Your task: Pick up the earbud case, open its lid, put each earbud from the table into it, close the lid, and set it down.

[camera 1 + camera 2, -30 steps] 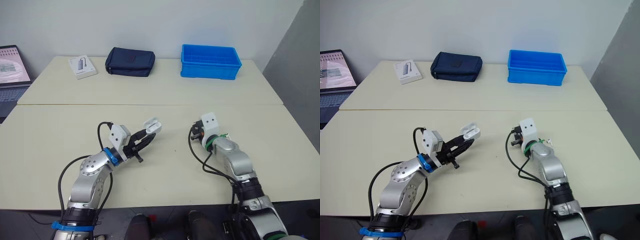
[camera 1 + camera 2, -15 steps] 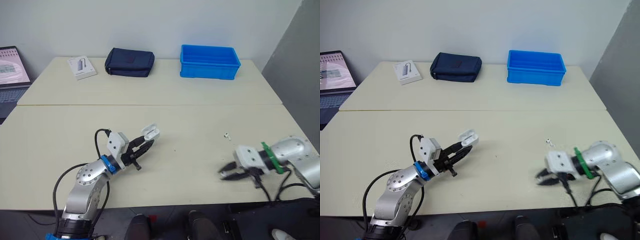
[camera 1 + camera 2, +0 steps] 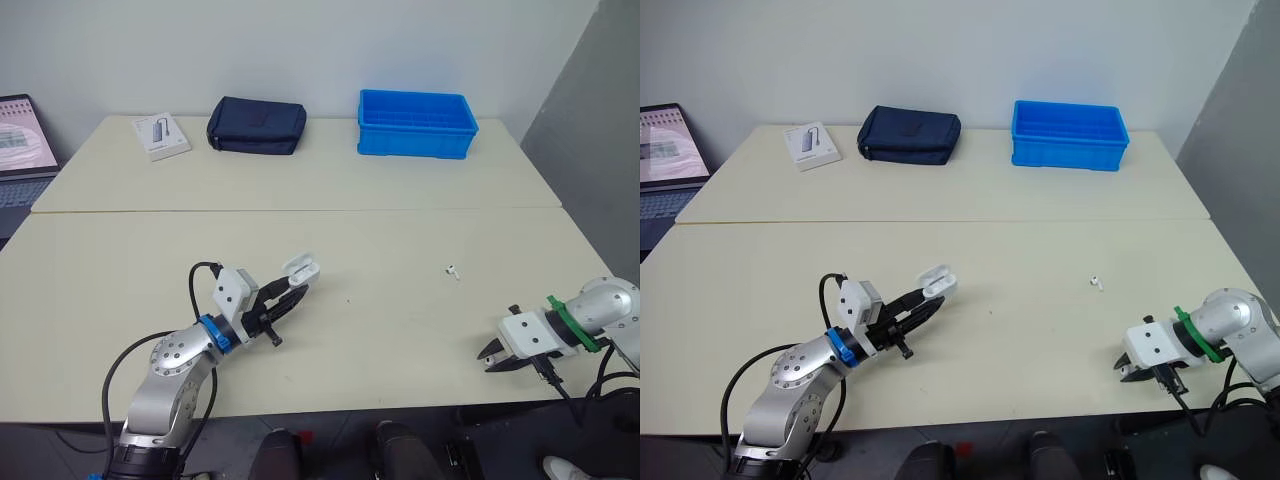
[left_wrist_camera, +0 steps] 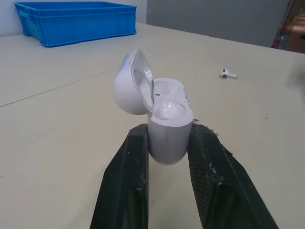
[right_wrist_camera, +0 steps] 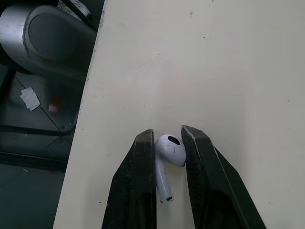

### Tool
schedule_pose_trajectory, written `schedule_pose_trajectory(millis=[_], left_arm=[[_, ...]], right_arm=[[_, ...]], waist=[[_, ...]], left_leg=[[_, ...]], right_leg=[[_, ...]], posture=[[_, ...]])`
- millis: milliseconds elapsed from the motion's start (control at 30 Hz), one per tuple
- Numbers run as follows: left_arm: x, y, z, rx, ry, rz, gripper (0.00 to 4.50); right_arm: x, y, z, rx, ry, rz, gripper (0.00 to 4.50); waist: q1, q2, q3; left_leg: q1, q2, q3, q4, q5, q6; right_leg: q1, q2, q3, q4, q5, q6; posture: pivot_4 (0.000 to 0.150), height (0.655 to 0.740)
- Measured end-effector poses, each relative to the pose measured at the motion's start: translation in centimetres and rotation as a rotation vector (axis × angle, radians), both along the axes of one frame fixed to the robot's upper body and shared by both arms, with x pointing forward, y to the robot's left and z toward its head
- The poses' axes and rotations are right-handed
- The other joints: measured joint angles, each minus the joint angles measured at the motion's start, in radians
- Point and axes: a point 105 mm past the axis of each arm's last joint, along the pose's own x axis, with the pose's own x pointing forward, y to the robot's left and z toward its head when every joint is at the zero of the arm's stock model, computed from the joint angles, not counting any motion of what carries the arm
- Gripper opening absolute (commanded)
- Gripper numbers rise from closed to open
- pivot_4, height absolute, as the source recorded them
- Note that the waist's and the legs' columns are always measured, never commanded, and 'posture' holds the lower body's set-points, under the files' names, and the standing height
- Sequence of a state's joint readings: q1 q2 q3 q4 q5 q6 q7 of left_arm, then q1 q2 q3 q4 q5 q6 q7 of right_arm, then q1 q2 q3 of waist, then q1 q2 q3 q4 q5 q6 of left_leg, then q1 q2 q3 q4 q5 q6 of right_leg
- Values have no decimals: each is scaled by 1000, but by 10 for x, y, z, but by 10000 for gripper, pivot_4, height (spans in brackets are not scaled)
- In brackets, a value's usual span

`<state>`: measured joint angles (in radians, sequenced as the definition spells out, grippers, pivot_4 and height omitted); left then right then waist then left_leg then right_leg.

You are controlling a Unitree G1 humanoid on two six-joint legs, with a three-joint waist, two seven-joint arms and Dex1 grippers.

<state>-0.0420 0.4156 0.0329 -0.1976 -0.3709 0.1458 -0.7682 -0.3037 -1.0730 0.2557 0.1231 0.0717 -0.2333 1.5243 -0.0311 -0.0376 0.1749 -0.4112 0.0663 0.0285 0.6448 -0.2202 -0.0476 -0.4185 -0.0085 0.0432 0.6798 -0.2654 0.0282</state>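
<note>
Currently the left fingers (image 4: 131, 176) are closed on the lower body of the white earbud case (image 4: 167, 129), one black finger against each side. Case stands upright between them, lifted off the desk (image 3: 400, 330). Its lid (image 4: 131, 83) is swung open and tilts off to one side on the hinge. The sockets are empty.

Right fingers (image 5: 140, 181) are nearly together, pinching a white earbud (image 5: 169, 150) by its rounded head, stem pointing back toward the wrist. They sit at the near edge of the desk, toward the right corner. Cannot tell whether the earbud touches the surface.

Second earbud (image 3: 453, 270) lies loose on the desk, between the two arms and nearer the right one, well apart from the case.

Far desk, along the back: blue bin (image 3: 417, 122), dark zip pouch (image 3: 256, 124), white box (image 3: 161, 134). Laptop (image 3: 20, 140) at the far left.
</note>
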Motion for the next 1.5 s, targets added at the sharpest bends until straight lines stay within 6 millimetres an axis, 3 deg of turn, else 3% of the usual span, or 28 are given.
schedule_pose_trajectory(millis=[167, 200, 433, 667, 800, 1033, 1233, 1333, 1500], left_arm=[[0, -1, 0, -1, 2, 2, 8087], [0, -1, -1, -1, 4, 3, 8087], [0, -2, -1, -4, 5, 5, 8087], [0, -2, -2, -4, 16, 4, 8087], [0, -5, -4, -3, 25, -6, 8087], [-3, -6, -6, -3, 36, -11, 8087], [-2, -8, -6, -4, 38, -16, 8087], [-1, -10, -5, -5, 33, -24, 8087], [-1, -11, -5, -5, 34, -26, 8087]], right_arm=[[2, -1, -2, 10, -2, -1, 4575], [2, -1, -3, 12, -2, -2, 11852], [11, 1, 0, 27, -54, 9, 36130], [7, 9, 3, 73, -50, 29, 36574], [-1, 9, 25, 79, -73, -1, 36574], [-10, -2, 54, -115, -136, -296, 36574], [-20, 11, 40, -209, -119, -408, 36574], [-15, 22, 28, -200, -115, -430, 36574], [-12, 17, 16, -253, -102, -446, 36574]], waist=[[0, 0, 0], [0, 0, 0], [1, 0, 0], [1, 0, 1], [2, 2, 2], [4, 2, 2], [3, 2, 2], [2, 2, 2], [2, 2, 2]], left_leg=[[7, 0, 0, 0, 0, 0], [10, 0, 0, -1, 0, 0], [12, 0, 1, -1, 0, 0], [12, 0, 0, -2, 0, 0], [12, 0, 1, -2, 0, 0], [12, 0, 1, -2, 0, 0], [11, -1, 1, -1, 0, 0], [10, -2, 2, -2, 0, 0], [9, -2, 2, -2, 0, 0]], right_leg=[[7, 0, 0, 0, -1, -1], [9, 0, 0, 0, -2, -3], [12, 0, 1, -1, -4, -7], [12, 0, 0, 0, -2, -2], [12, -1, 0, -1, -2, -2], [11, -2, 0, 0, -5, -8], [10, -3, 0, -1, -5, -8], [10, -4, 0, -2, -5, -7], [9, -4, 0, -2, -6, -6]], posture=[[1500, 7280], [1500, 7280], [1500, 7280], [1500, 7280], [1500, 7280], [1500, 7280], [1500, 7280], [1500, 7280], [1500, 7280]])
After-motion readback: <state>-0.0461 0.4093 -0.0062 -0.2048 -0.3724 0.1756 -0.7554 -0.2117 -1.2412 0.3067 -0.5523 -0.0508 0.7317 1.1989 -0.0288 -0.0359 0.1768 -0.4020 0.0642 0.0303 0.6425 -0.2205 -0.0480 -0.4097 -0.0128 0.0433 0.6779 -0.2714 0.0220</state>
